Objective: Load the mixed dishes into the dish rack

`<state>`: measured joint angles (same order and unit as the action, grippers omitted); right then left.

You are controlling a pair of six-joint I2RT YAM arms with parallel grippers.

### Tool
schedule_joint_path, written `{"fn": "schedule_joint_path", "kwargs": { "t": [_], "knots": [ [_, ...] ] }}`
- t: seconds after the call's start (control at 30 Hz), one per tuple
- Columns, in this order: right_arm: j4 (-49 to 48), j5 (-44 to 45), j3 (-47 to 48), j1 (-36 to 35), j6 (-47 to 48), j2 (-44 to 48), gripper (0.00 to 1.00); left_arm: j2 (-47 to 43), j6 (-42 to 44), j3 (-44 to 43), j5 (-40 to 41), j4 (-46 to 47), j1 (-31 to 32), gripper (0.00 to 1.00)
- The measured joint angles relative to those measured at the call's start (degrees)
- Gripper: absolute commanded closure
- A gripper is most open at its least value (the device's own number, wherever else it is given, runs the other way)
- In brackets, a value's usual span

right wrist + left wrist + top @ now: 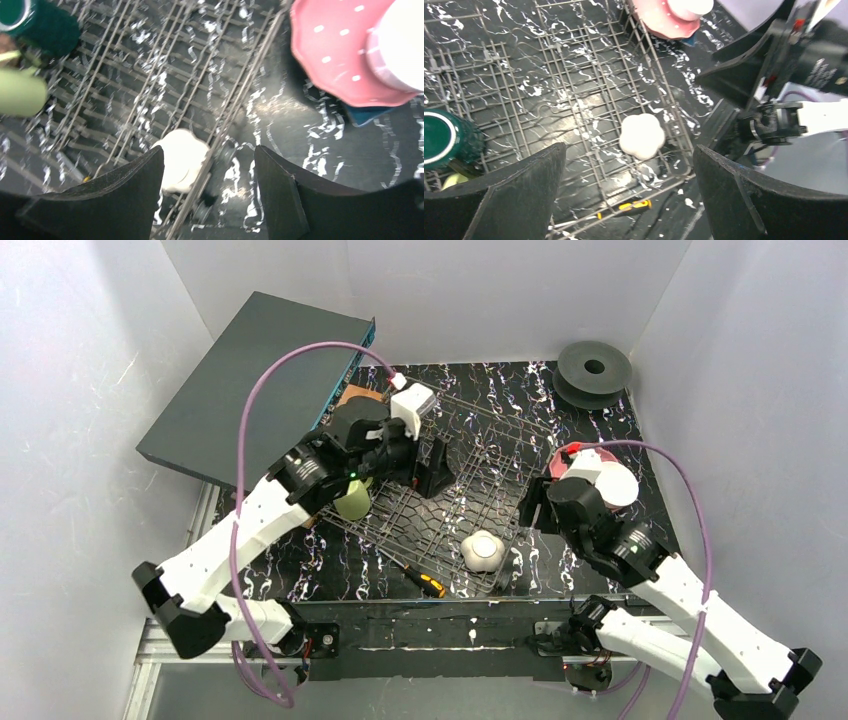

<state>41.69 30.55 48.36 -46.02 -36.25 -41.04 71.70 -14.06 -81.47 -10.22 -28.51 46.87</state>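
The dish rack (480, 455) lies mid-table. A small white cup (483, 551) sits in its near right corner, and a pale yellow-green mug (352, 502) lies at its left side beside a dark green mug (446, 137). To the right of the rack, a pink speckled plate (572, 462) carries a white bowl (612, 483) and rests on a blue dish (367, 114). My left gripper (629, 200) hangs open over the rack with nothing in it. Just right of the cup, above the rack's right rim, my right gripper (207, 190) is open and empty.
A black spool (594, 368) stands at the back right. A big grey flat box (260, 380) leans at the back left over a brown board (362, 395). A yellow-handled screwdriver (420, 578) lies by the rack's front edge. White walls enclose the table.
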Motion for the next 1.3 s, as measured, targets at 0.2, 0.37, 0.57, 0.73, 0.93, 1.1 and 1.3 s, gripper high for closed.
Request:
{"fn": "schedule_joint_path", "kwargs": {
  "t": [0.2,0.37,0.57,0.73,0.93,1.1,1.3],
  "knots": [
    [-0.28,1.79,4.63,12.81,3.02,-8.00,0.17,5.79,7.76,0.63,1.38,2.27,0.00,0.02],
    [-0.61,0.70,8.94,29.20,4.96,-17.55,0.07,2.67,11.17,11.06,2.86,7.10,0.02,0.02],
    [-1.07,-1.73,19.34,39.82,6.03,-31.98,0.18,1.01,14.12,15.32,6.67,9.29,0.02,0.02],
    [-0.94,-7.17,25.99,45.29,8.33,-43.95,0.24,0.17,16.52,16.26,8.22,12.41,0.02,0.02],
    [0.11,-11.78,26.23,49.05,9.73,-50.66,0.35,0.39,18.64,17.35,10.67,13.18,0.02,0.02],
    [-0.72,-13.20,24.92,49.68,10.05,-51.04,0.43,0.39,19.43,17.35,11.76,13.75,0.02,0.02],
    [-2.51,-14.38,20.70,49.70,10.38,-50.95,0.53,0.39,19.91,17.38,12.41,14.64,0.02,0.02]
  ]
}}
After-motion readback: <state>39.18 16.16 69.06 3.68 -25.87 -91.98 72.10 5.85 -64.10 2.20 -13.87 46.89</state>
